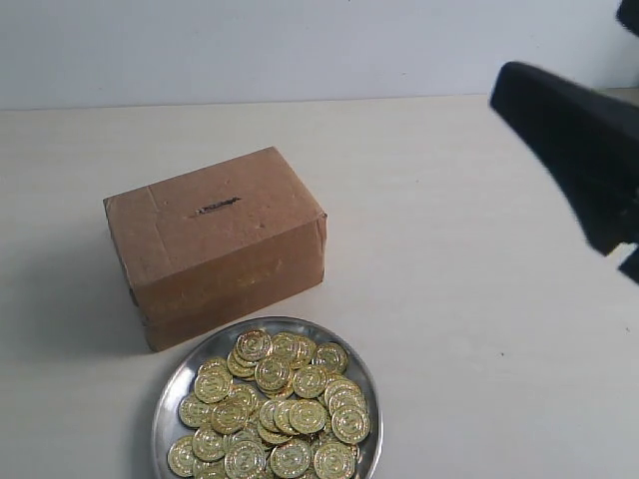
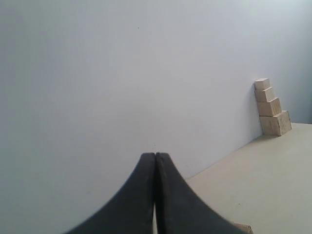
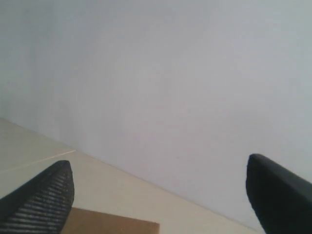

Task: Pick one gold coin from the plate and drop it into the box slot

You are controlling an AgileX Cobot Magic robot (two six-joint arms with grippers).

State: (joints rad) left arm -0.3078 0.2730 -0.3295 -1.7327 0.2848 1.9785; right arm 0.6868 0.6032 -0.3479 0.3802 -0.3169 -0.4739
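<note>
Beige table (image 1: 479, 299), white wall (image 1: 300, 50). Coins (image 1: 280, 409) heaped on plate (image 1: 172, 399), lower centre; box (image 1: 215, 249) slot (image 1: 216, 207) bare. Pick not started: right gripper (image 3: 158, 185) spread, empty, upper right; left gripper (image 2: 155, 163) pressed together.

This looks like a robot test bench in a lab rather than a home or shop. The box (image 1: 215, 244), plain cardboard with a hand-cut slit, sits on a bare cream table (image 1: 479, 329), and a blank pale wall (image 1: 250, 45) runs behind it. Just in front of the box stands a metal plate (image 1: 170, 391) heaped with gold coins (image 1: 275, 404), laid out like a prop. A black robot arm (image 1: 574, 150) juts in to the right of the box. The left wrist view shows small wooden blocks (image 2: 271, 107) stacked against the wall.
</note>
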